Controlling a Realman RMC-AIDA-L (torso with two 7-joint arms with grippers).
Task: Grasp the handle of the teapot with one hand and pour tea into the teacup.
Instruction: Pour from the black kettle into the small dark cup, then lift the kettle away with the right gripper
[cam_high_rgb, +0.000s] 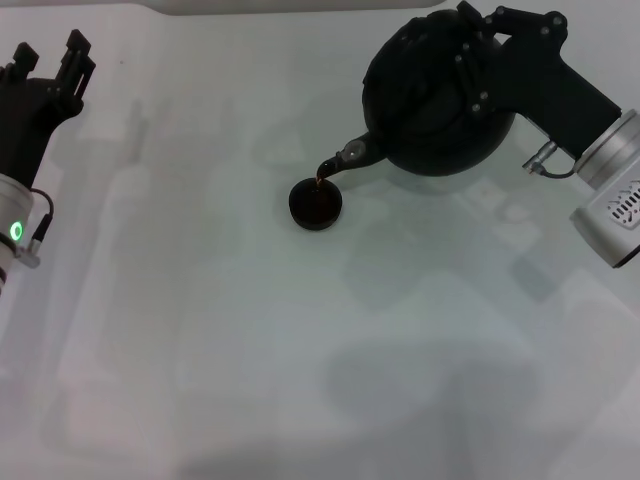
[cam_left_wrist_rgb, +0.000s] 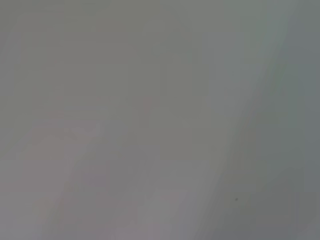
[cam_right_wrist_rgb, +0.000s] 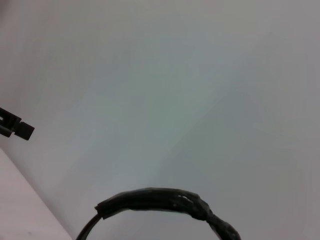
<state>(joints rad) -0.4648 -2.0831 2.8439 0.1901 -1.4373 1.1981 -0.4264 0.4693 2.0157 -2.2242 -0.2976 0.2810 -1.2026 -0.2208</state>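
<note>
The round black teapot (cam_high_rgb: 430, 115) hangs tilted above the table at the back right, its spout (cam_high_rgb: 347, 156) pointing down to the left. My right gripper (cam_high_rgb: 468, 45) is shut on the handle, which it mostly covers in the head view. The handle's wrapped black arch (cam_right_wrist_rgb: 160, 200) shows in the right wrist view. A thin reddish-brown stream of tea (cam_high_rgb: 320, 178) falls from the spout into the small black teacup (cam_high_rgb: 315, 203), which stands on the table just below. My left gripper (cam_high_rgb: 48, 62) is parked open at the far left, holding nothing.
The pale table (cam_high_rgb: 300, 350) spreads in front of the teacup with only faint reflections on it. The left wrist view shows only bare table surface (cam_left_wrist_rgb: 160, 120). A tip of the left gripper (cam_right_wrist_rgb: 15, 129) shows far off in the right wrist view.
</note>
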